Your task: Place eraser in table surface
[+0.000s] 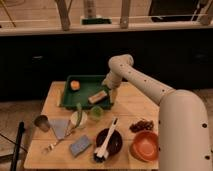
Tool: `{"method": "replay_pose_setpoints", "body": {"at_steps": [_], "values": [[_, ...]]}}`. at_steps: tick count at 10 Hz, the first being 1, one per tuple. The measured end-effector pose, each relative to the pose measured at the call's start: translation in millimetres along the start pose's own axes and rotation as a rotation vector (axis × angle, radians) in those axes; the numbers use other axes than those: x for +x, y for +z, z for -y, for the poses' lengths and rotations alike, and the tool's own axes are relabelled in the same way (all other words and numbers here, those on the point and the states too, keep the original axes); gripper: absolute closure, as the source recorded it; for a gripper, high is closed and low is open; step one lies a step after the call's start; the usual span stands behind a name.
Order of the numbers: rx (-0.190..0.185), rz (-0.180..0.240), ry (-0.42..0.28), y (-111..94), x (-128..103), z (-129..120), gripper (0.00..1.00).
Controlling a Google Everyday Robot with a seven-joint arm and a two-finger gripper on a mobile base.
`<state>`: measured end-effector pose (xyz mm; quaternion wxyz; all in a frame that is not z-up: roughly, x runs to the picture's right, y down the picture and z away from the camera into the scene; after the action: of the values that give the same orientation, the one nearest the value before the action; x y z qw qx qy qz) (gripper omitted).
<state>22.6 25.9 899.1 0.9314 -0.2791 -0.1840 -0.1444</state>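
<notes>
I have the gripper [109, 93] down at the right inner edge of the green tray [67, 95], right at the near-right end of the eraser [98, 97]. From this view I cannot tell whether it is closed on the block or only touching it. The eraser is a small tan bar inside the tray, toward its front right corner, angled with its right end higher in the picture. It is not yet on the table surface [131, 107]. A small orange ball [75, 85] sits in the tray's back left part, well apart from the eraser.

The arm [145, 85] reaches in from the right of the tray, elbow raised above the tray's back right corner. Just in front of the tray stand a green cup [96, 113] and a pale cup [77, 119]. Farther in front of the tray lie a blue-grey sponge [80, 146] and a dark bowl [111, 144] with a white utensil [106, 141] across it. An orange bowl [146, 146] is in front and well to the right of the tray.
</notes>
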Motion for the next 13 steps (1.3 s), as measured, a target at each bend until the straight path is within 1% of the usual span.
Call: {"method": "replay_pose_setpoints", "body": {"at_steps": [2,4,5,6,10,12,13], "values": [[-0.003,-0.011,-0.034,-1.4,-3.6,7.7,0.2],[-0.016,-0.026,-0.08,1.4,-12.5,14.8,0.2],[-0.022,-0.032,-0.104,5.3,-19.2,19.5,0.2],[-0.036,-0.038,-0.136,12.7,-29.4,24.3,0.2],[-0.056,-0.051,-0.205,29.9,-42.6,29.3,0.2],[-0.068,-0.056,-0.224,39.1,-44.4,28.3,0.2],[-0.077,-0.059,-0.231,47.8,-45.3,27.2,0.2]]}}
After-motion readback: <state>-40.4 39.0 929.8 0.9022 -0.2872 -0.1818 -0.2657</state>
